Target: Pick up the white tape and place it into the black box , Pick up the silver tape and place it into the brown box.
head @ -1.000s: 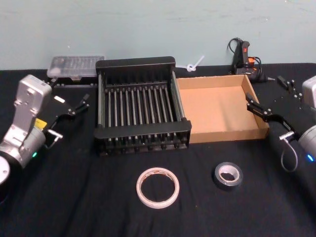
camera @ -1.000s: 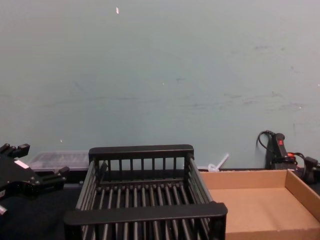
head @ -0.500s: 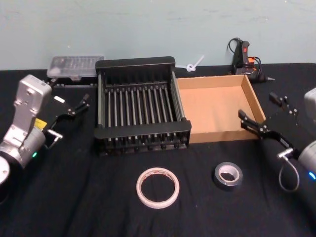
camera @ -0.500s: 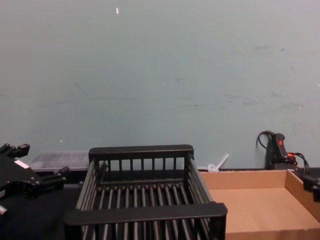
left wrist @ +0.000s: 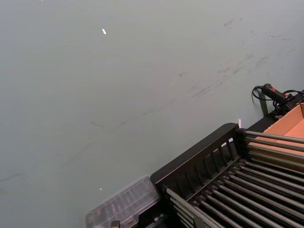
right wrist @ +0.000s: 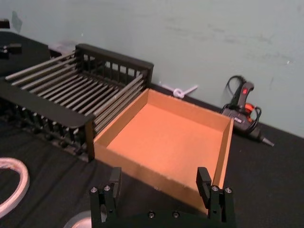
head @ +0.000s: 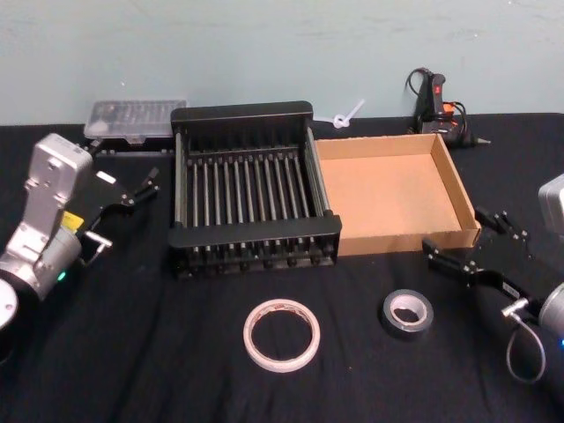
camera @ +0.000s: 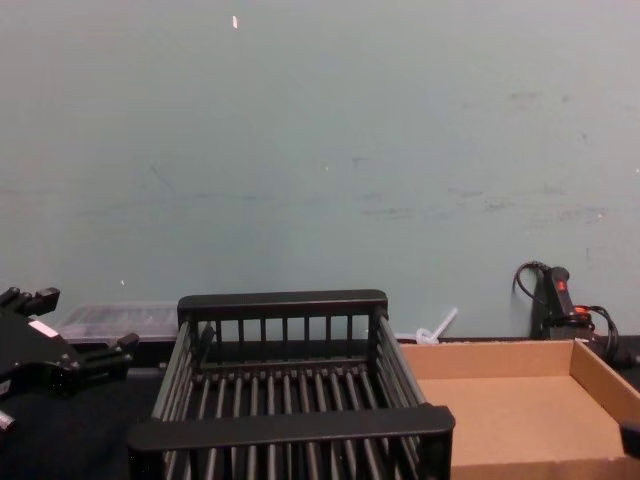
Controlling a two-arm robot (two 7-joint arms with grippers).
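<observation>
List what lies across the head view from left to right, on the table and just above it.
Left gripper → black box → white tape → brown box → silver tape → right gripper.

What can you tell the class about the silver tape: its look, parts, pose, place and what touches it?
The silver tape is a small, thick roll of dark grey-silver tape with a pale inner core around an open centre. It lies flat on the black table cloth, in front of the brown box and to the right of the wider white tape. Nothing but the cloth touches it. The right gripper, jaws open, hovers close by on its right, not yet on it.
</observation>
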